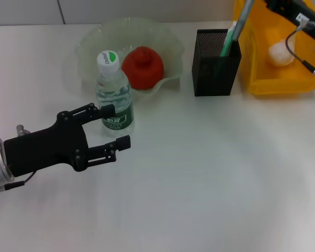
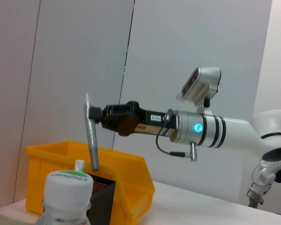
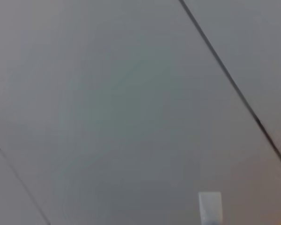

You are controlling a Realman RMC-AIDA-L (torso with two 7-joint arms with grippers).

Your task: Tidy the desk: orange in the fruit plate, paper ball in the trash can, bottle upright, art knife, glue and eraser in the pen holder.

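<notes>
Bottle [image 1: 114, 93] is standing upright on the white surface [image 1: 199, 173], long axis vertical, white-green cap up, right in front of the fruit plate [image 1: 94, 39]. The orange [image 1: 142, 67] sits in that plate, knobbly bump on top. Left gripper [image 1: 114, 126] is well above the surface just beside the bottle, jaws spread wide and holding nothing; the upper finger sits by the green label, can't tell if it touches. Its arm reaches in roughly level from the left edge. Right gripper [image 2: 94, 114] is up high above the pen holder [image 1: 216, 63], jaws clamped on the top of a grey stick-shaped thing, probably the art knife [image 2: 92, 143], which hangs nearly vertical with its lower end at the holder's mouth. The paper ball [image 1: 281, 53] lies in the yellow trash can [image 1: 273, 84].
</notes>
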